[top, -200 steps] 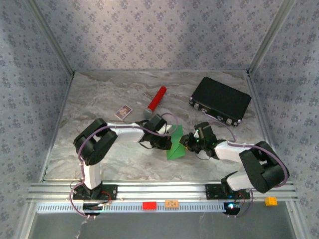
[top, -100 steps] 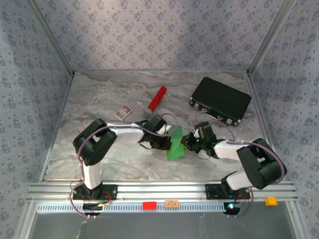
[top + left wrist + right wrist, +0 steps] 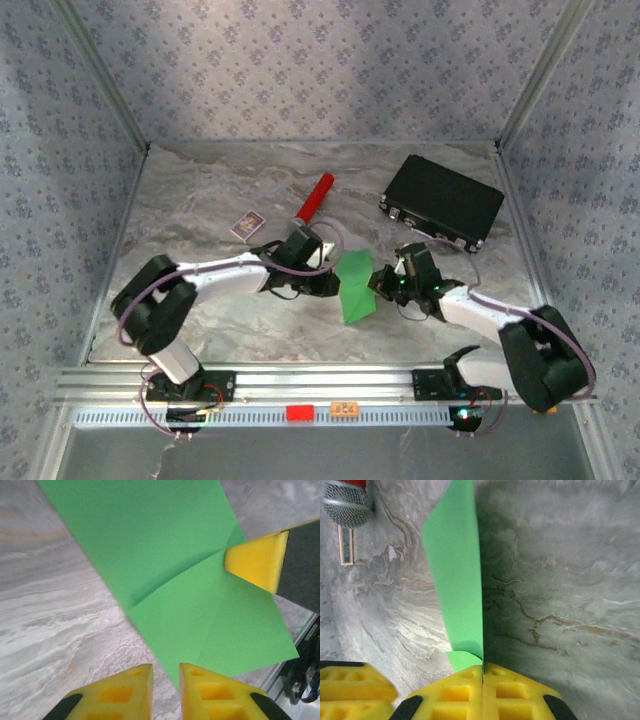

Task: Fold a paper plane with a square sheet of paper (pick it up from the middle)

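Observation:
The square sheet of paper is bright green, creased and partly folded, and stands on edge at the table's middle. My right gripper is shut on its right edge. In the right wrist view the pads pinch the sheet, which runs away from them as a tall strip. My left gripper sits just left of the paper. In the left wrist view its jaws stand a little apart. The paper's lower corner hangs by the right finger, unclamped. One right gripper pad presses the fold.
A red cylinder with a grey mesh head lies behind the grippers, with a small printed card to its left. A black case sits at the back right. Patterned walls enclose the marble table.
The left jaws have parted and let go of the paper, and that arm's elbow swung left. The right jaws have closed on the sheet, which now stands more upright.

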Available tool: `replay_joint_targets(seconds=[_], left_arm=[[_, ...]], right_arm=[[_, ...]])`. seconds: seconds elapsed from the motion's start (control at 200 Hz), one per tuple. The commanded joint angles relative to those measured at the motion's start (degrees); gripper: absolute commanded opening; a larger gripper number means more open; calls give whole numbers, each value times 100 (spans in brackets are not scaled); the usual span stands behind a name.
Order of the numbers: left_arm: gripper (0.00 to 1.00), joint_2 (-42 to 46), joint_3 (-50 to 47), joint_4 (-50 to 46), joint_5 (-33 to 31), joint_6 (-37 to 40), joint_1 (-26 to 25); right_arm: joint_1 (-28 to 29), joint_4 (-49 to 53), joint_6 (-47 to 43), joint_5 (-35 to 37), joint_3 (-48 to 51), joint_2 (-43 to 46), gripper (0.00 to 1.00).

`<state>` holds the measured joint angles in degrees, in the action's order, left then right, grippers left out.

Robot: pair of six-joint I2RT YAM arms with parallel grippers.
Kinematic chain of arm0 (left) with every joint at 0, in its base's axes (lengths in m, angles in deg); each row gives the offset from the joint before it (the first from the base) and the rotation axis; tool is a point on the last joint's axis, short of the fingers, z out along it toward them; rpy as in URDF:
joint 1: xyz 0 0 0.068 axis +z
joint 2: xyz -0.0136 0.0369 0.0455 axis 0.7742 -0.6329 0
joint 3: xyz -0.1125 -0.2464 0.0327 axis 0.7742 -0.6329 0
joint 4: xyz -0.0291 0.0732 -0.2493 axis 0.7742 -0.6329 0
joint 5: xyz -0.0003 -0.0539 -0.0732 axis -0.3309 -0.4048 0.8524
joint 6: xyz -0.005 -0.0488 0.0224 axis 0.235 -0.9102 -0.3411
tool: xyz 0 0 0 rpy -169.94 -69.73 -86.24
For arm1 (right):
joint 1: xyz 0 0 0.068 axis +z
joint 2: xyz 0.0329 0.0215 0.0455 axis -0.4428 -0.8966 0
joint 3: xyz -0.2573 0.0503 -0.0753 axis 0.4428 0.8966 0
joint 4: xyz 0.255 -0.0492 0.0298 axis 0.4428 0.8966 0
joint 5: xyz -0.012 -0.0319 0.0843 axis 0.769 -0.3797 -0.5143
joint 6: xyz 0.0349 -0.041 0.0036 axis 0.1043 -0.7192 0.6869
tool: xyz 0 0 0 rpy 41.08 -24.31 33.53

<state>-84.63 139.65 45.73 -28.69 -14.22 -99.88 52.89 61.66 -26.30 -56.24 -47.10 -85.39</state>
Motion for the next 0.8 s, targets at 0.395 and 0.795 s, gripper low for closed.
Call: replay_joint_targets(seconds=[0.395, 0.795], left_arm=[[62, 2645, -1037, -836, -2830, -412, 362], [97, 3598, -1426, -1470, -3202, -584, 1094]], right_arm=[[1124, 4406, -1558, 3258, -2253, 646, 6], [2441, 6228, -1526, 6151, -3760, -786, 5]])
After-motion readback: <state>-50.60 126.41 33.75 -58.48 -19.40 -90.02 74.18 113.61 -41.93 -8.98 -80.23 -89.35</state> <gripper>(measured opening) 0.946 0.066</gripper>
